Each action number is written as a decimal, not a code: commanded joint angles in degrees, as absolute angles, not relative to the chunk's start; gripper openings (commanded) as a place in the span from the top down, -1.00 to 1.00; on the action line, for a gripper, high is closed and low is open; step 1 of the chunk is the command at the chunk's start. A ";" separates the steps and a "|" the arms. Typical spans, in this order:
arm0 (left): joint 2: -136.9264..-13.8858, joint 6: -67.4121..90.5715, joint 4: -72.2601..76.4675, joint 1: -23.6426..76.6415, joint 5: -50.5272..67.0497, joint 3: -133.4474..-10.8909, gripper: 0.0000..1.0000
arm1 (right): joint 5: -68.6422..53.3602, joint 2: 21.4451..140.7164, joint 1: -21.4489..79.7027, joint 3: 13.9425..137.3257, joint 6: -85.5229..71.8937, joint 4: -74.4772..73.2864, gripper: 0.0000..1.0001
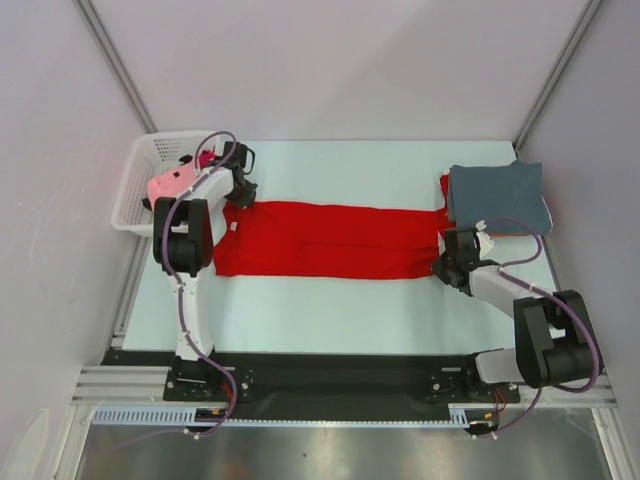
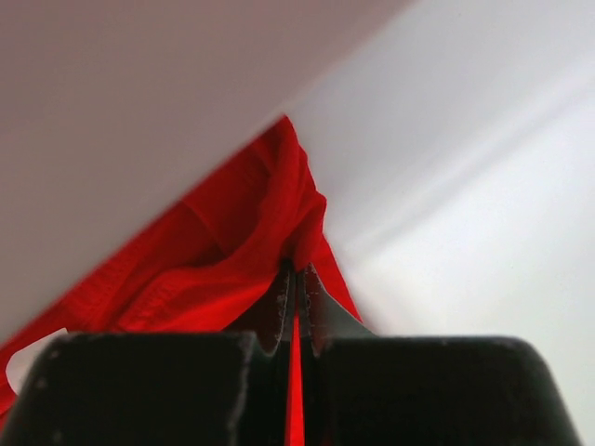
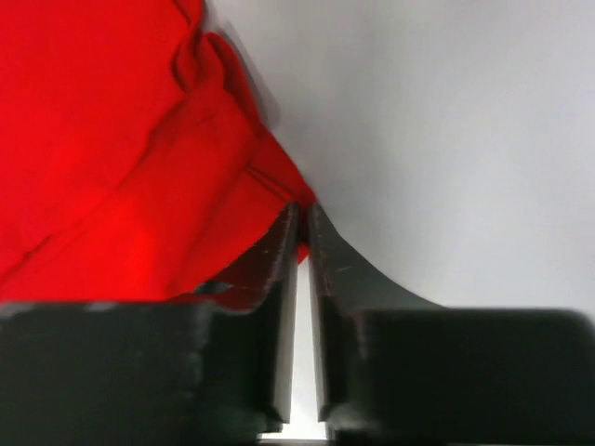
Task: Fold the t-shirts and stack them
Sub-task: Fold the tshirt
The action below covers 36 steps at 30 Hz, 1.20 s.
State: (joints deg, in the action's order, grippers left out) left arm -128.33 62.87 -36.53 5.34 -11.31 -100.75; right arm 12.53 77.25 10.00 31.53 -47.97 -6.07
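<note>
Red t-shirt [image 1: 325, 240] cloth is pinched in the pressed-together left jaws at 9 o'clock; at 3 o'clock only its corner is met by the nearly closed right jaws, and a grip there cannot be confirmed. If lifted so, the shirt stretched across the table [image 1: 330, 300] could be dropped at that end, or the folded grey-blue t-shirt [image 1: 497, 195] at 2 o'clock dragged askew.

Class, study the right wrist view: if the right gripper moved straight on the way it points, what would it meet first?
The red t-shirt: its bunched edge lies right at the right gripper's tips. Past it only bare table shows, though depth is unclear.
</note>
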 commanded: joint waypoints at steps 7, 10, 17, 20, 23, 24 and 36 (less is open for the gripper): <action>-124.02 67.32 -34.63 5.36 -9.13 -92.32 0.99 | 14.41 75.16 10.46 31.30 -48.69 -6.32 1.00; -120.33 68.99 -31.65 7.20 -9.93 -87.12 0.99 | 13.89 71.74 11.16 30.24 -48.16 -8.25 1.00; -123.04 67.86 -29.27 10.54 -11.16 -91.83 0.99 | 13.89 64.96 17.39 26.99 -51.06 -13.88 1.00; -127.34 66.02 -29.27 11.25 -9.59 -97.89 1.00 | 13.80 61.72 21.70 26.28 -53.43 -16.52 1.00; -130.33 65.65 -32.68 12.30 -11.94 -104.66 0.99 | 15.11 59.34 26.97 26.19 -55.98 -19.42 1.00; -130.52 65.83 -35.39 12.83 -14.56 -105.72 0.99 | 15.73 58.98 28.03 26.37 -56.51 -20.82 1.00; -138.22 52.75 -34.54 14.68 -18.55 -120.11 0.99 | 15.64 63.62 37.43 28.12 -58.80 -22.94 1.00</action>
State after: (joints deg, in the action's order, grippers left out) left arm -134.10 59.20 -35.86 14.06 -18.22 -112.66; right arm 14.17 61.60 35.05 26.28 -56.99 -20.60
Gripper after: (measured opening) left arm 0.009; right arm 0.010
